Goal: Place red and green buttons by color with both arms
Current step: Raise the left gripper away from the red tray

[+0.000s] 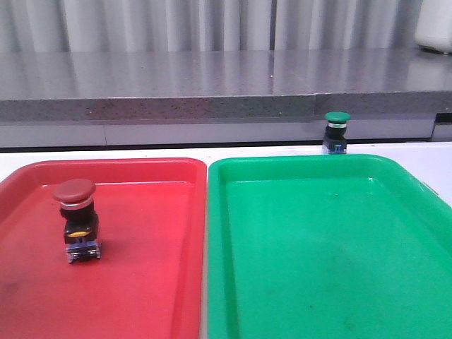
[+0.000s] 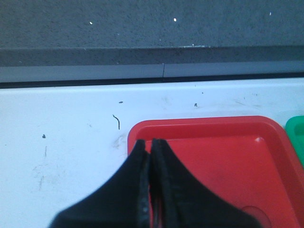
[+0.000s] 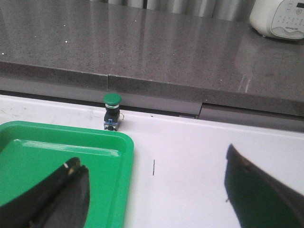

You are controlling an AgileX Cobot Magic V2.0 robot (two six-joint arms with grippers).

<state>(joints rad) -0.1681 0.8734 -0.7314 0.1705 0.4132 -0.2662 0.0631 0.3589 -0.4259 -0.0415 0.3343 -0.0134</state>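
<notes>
With red button (image 1: 76,217) already in red tray (image 1: 141,282), spread-open right gripper (image 3: 156,190) must fetch green button (image 3: 112,111); left gripper (image 2: 149,156) clenched empty.

I can find almost nothing to read from my station. The only thing that carries markings is the white appliance (image 3: 279,19) on the grey counter (image 3: 142,47), seen from the right wrist camera: its front shows a small panel of faint grey dots or symbols and, below them, a short grey line that looks like a word, but it is too small and blurred for me to make out a single letter. In the front view that same appliance (image 1: 434,25) shows only a plain white corner. I see no lettering on the red tray (image 1: 141,282) or the green tray (image 1: 318,282), and none on the white table (image 2: 61,142).
</notes>
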